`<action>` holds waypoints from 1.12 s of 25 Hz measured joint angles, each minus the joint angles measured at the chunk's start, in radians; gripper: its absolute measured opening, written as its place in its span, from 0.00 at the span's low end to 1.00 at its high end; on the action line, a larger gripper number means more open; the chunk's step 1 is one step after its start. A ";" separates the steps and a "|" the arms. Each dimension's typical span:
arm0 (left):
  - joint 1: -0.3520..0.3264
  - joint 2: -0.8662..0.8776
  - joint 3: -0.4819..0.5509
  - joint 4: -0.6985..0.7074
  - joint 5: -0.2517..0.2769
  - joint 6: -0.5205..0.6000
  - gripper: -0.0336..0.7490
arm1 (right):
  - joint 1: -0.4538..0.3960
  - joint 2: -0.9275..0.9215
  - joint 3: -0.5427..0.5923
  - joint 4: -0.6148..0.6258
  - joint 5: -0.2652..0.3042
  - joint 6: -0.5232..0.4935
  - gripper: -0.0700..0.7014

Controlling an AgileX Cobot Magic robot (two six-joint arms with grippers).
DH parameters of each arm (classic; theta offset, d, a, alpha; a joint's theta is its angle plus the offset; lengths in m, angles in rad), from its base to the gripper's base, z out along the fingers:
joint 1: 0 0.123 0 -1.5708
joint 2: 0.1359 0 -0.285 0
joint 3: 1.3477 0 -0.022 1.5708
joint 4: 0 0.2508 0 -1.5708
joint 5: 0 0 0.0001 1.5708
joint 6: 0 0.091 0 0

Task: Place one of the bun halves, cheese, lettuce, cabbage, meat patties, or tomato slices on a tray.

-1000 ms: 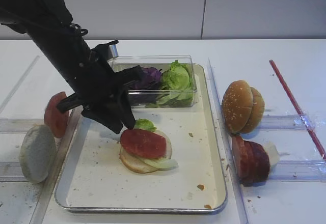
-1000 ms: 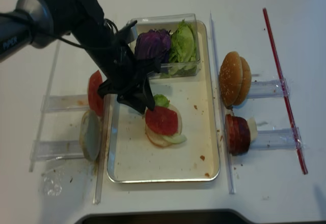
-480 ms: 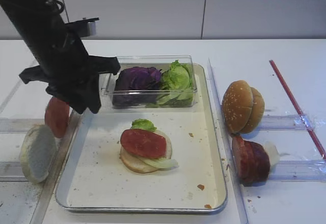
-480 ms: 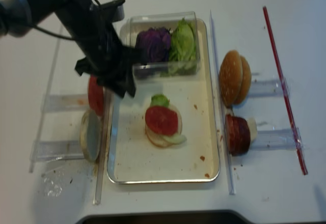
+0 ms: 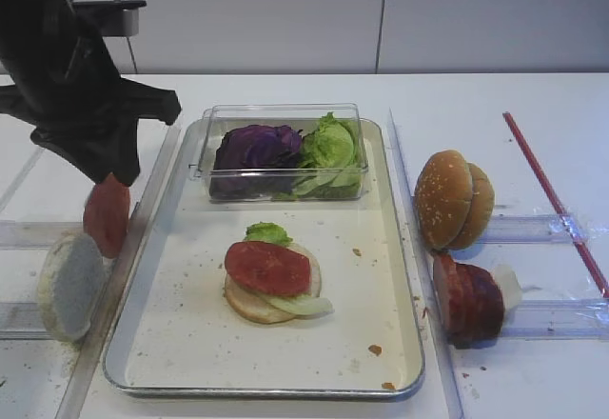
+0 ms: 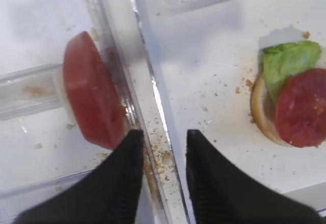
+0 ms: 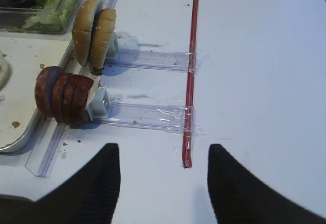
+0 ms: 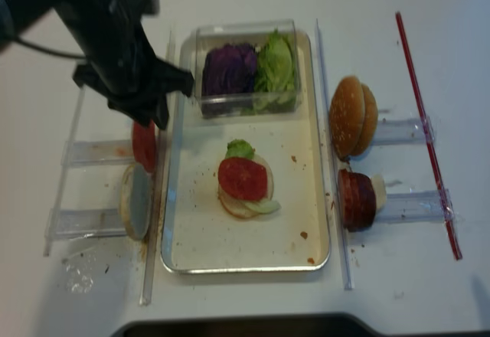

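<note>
The metal tray [image 5: 409, 324] holds a pale bun half [image 5: 249, 303] with lettuce [image 5: 268, 233] and one tomato slice [image 5: 267, 267] stacked on it. More tomato slices [image 5: 106, 214] stand on edge in a rack left of the tray, with a pale bun half [image 5: 68, 286] in front of them. My left gripper [image 6: 164, 135] hangs open and empty over the tray's left rim, beside the standing tomato slices [image 6: 91, 104]. Sesame bun halves [image 5: 452, 200] and meat patties [image 5: 468, 300] stand in racks on the right. My right gripper [image 7: 163, 150] is open over bare table, right of the meat patties [image 7: 63, 94].
A clear plastic box [image 5: 354, 114] at the tray's far end holds purple cabbage [image 5: 255, 145] and green lettuce leaves [image 5: 330, 145]. A red strip [image 5: 547, 186] lies taped across the right racks. Clear plastic rails run along both long sides of the tray.
My left arm has drawn back from the stack on the tray, up and to the left, to the tomato rack. The tomato slice stays on the stack.
</note>
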 joint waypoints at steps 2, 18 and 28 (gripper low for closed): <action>0.026 -0.013 0.000 0.012 0.002 0.000 0.29 | 0.000 0.000 0.000 0.000 0.000 0.000 0.61; 0.194 -0.111 0.002 0.104 0.009 0.039 0.29 | 0.000 0.000 0.000 0.000 0.000 0.003 0.61; 0.194 -0.344 0.248 0.119 0.011 0.041 0.29 | 0.000 0.000 0.000 0.000 0.000 0.003 0.61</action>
